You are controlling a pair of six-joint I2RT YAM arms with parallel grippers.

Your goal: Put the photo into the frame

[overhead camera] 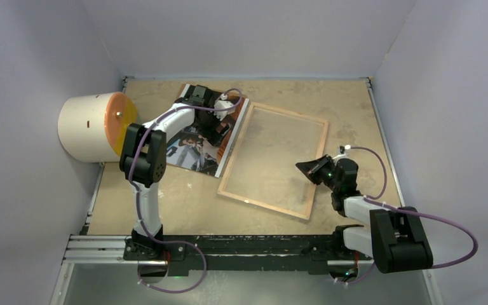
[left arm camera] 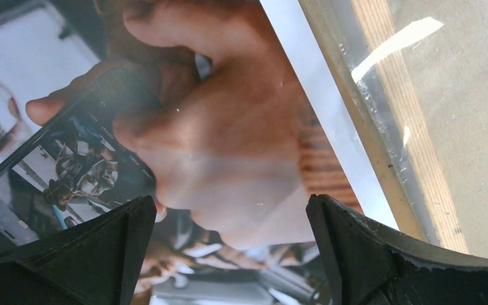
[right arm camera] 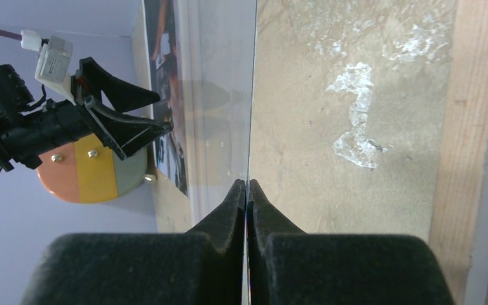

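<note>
The left gripper [left arm camera: 229, 210], fingers wide over the photo [left arm camera: 229, 127], should pinch its right edge and slide it right. The right gripper [right arm camera: 246, 187] pinches the frame's [overhead camera: 264, 204] glass pane [right arm camera: 219, 95].

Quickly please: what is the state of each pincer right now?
Left pincer: open, holding nothing, above the photo.
Right pincer: closed on the thin clear pane of the frame.

There was one desk [overhead camera: 165, 213]. I counted one photo [overhead camera: 194, 147], one frame [overhead camera: 264, 204], one clear pane [overhead camera: 273, 152] and one round drum [overhead camera: 92, 127]. There were two pincers: the left pincer [left arm camera: 229, 210] and the right pincer [right arm camera: 248, 187].
</note>
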